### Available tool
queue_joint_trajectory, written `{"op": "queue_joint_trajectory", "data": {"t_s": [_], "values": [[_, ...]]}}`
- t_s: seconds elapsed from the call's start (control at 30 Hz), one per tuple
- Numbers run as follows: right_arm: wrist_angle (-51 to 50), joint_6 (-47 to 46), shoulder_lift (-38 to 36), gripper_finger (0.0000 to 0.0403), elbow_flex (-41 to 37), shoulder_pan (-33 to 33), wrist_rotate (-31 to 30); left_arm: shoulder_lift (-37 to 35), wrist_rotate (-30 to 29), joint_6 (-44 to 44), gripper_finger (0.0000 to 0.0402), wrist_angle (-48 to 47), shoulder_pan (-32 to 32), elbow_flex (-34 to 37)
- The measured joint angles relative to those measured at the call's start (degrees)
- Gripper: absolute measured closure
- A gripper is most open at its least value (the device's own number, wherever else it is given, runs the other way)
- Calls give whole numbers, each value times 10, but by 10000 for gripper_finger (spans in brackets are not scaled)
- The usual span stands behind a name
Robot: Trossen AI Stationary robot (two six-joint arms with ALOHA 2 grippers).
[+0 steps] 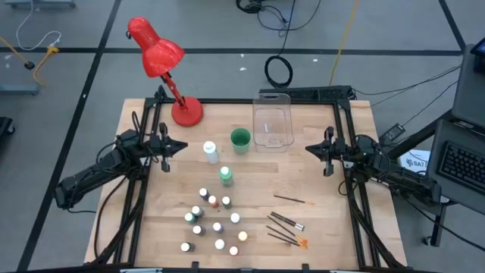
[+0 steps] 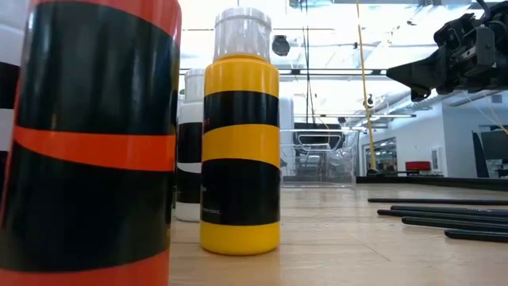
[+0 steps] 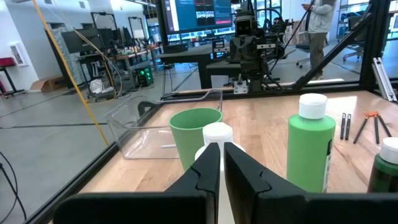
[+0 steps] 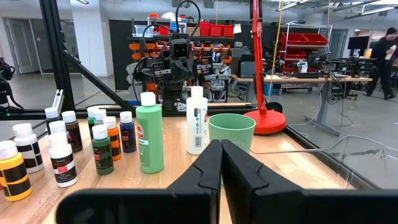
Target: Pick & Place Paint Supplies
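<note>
Wooden table (image 1: 151, 227), pale butcher-block planks, smooth, framed by dark metal rails. Red desk lamp (image 1: 155, 49), glossy enamel shade on a round base at the back-left of the top. Clear plastic bin (image 1: 273, 121), rectangular, thin-walled and transparent, at the back centre; nothing visible inside. Green cup (image 1: 240, 139), matte plastic, tapered and round, just left of the bin; its inside is hidden in the wrist views and looks bare from above. Tall white bottle (image 1: 210, 152) and tall green bottle (image 1: 226, 176), cylindrical with white caps, upright near the table's middle, the white one nearer the cup. Small paint bottles (image 1: 212, 224), about a dozen squat cylinders with white caps and black bands, standing in a loose cluster at the front centre; a yellow-banded one (image 2: 240, 135) stands close to the low camera. Brushes (image 1: 286, 227), thin dark handles, several lying flat at the front right, one more (image 1: 289, 199) apart behind them. Left gripper (image 1: 168, 145), dark angular fingers pressed together on nothing, poised off the table's left side. Right gripper (image 1: 324, 149), fingers likewise pressed together and empty, off the right side.
</note>
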State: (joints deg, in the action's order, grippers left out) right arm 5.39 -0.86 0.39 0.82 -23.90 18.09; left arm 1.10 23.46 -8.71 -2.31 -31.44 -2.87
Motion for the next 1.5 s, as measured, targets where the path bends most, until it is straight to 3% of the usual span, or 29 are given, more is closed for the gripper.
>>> {"op": "queue_joint_trajectory", "data": {"t_s": [0.4,0.73,0.93,1.07,1.33,1.5], "values": [[-2,-46,0,399,0,0,0,0,0,0,376,0,0,0],[-1,-33,0,399,0,0,1,0,0,-28,376,47,0,0],[-10,-49,5,399,0,0,3,0,9,125,376,38,0,0],[-13,-51,27,399,0,0,1,5,17,182,376,-4,0,-1],[-9,-26,71,399,0,0,0,9,20,132,376,1,0,-1],[22,-16,90,399,0,0,0,9,20,148,376,-5,0,-1]]}}
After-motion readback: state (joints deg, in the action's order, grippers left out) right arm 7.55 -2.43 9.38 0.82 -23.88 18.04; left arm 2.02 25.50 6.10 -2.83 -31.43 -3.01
